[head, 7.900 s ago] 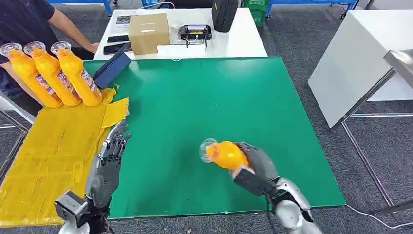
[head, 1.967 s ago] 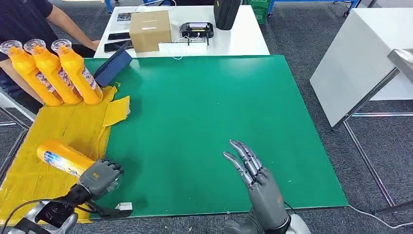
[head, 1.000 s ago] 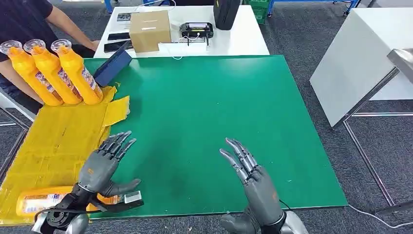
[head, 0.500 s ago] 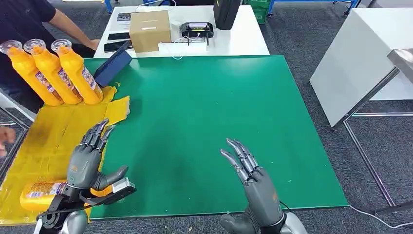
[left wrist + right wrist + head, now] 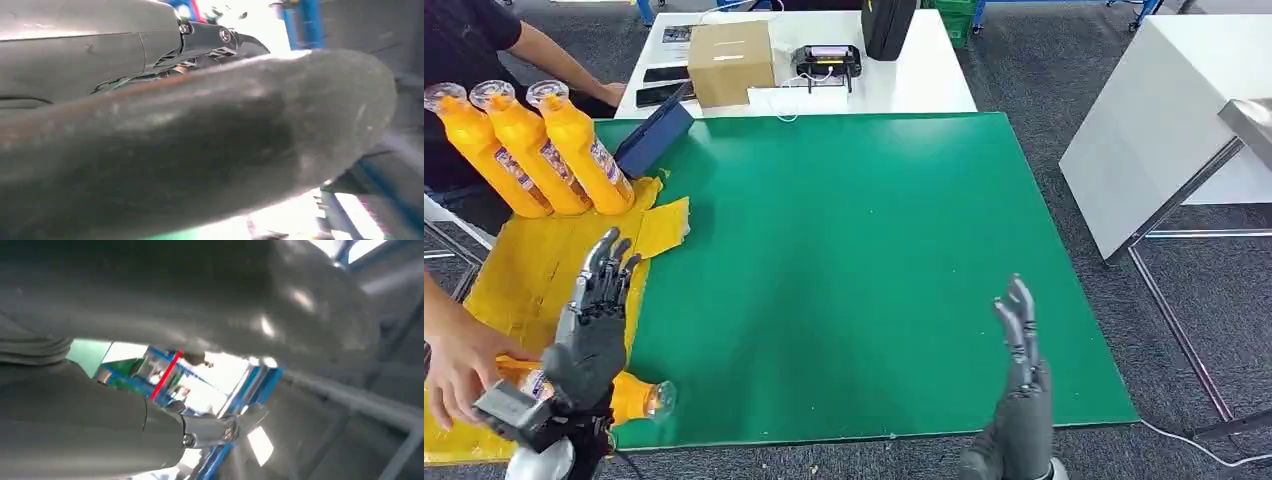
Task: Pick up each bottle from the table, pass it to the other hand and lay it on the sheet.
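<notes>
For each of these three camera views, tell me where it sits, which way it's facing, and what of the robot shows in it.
Head view: high on the body, facing forward and down at the green table and yellow sheet; both arms rise from below, left robot hand, right robot hand.
Left wrist view: behind the left robot hand, whose blurred grey bulk blocks most of it.
Right wrist view: behind the right robot hand, angled toward blue frames.
Shared: each wrist view shows a hand the head view also sees.

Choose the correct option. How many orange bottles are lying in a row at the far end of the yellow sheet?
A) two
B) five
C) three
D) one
C: three orange bottles lie side by side at the far end of the yellow sheet; a fourth lies apart at the near edge.
</notes>
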Robot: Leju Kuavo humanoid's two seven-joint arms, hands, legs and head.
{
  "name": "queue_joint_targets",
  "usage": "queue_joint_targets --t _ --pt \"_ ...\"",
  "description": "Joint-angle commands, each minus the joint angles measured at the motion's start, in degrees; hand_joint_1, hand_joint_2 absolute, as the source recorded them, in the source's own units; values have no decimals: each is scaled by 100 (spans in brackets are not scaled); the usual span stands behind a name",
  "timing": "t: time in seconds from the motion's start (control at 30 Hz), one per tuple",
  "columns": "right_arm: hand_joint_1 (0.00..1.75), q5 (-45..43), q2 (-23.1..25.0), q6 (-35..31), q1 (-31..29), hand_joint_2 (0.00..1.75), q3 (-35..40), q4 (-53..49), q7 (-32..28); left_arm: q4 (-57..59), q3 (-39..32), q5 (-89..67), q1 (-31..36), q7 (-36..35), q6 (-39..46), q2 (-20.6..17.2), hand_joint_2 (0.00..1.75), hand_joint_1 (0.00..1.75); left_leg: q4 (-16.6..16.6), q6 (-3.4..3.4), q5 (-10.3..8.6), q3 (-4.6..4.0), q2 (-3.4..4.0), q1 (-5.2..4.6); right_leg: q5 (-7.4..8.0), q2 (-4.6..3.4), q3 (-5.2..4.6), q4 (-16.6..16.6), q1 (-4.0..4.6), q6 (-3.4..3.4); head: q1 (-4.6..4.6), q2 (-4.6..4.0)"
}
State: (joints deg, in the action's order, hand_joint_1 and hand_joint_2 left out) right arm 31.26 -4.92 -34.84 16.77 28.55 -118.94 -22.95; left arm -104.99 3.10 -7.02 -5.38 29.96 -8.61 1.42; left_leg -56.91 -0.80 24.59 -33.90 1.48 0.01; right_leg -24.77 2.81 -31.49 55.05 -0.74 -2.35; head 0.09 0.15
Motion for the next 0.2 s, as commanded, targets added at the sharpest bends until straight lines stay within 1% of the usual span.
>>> queue_joint_targets --t 0.03,0.1,0.13,0.2 --pt "0 -316 117 54 262 0 -464 87 -195 -719 486 525 -537 134 -401 241 0 0 0 0 6 4 -10 1 -4 -10 2 -1 0 5 -2 0" --pt "0 -406 69 190 266 0 -520 115 -223 -570 440 516 -491 159 -506 172 0 0 1 5 8 17 -22 5 -10 -14 16 -2 2 12 0 0" --pt "0 -406 69 190 266 0 -520 115 -223 -570 440 516 -491 159 -506 172 0 0 2 1 4 9 -14 2 -8 -9 6 -4 1 5 -2 0" --pt "0 -402 81 250 291 0 -569 116 -242 -532 378 469 -492 227 -528 217 0 0 4 5 7 20 -19 5 -13 -22 18 -3 1 8 -2 0"
